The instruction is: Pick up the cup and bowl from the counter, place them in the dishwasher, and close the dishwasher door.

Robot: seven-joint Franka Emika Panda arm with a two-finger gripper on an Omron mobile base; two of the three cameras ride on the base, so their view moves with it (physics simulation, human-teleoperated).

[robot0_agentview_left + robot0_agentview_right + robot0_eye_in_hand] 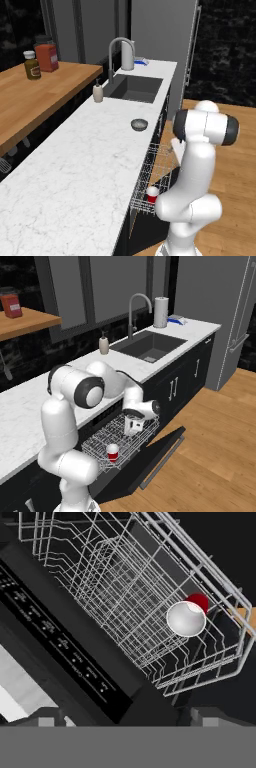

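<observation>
Grey metal-looking bowl (139,124) is sitting on the bench (75,170), probably light but slick, so I'm guessing the rim's the spot. End effector (133,428) is hanging open over the rack (122,438), cup (113,452) sitting inside.

cup (113,452): small, red, tapered, white rim and inside; upright in the pulled-out rack, near its outer corner.
bowl (139,124): small, round, shallow, dull grey; upright on the counter near its front edge, between sink and rack.
counter (75,165): long white marble with faint grey veins.
dishwasher (120,441): silver wire rack drawn out.
dishwasher door (150,461): flat black panel, dropped open below the rack.
</observation>
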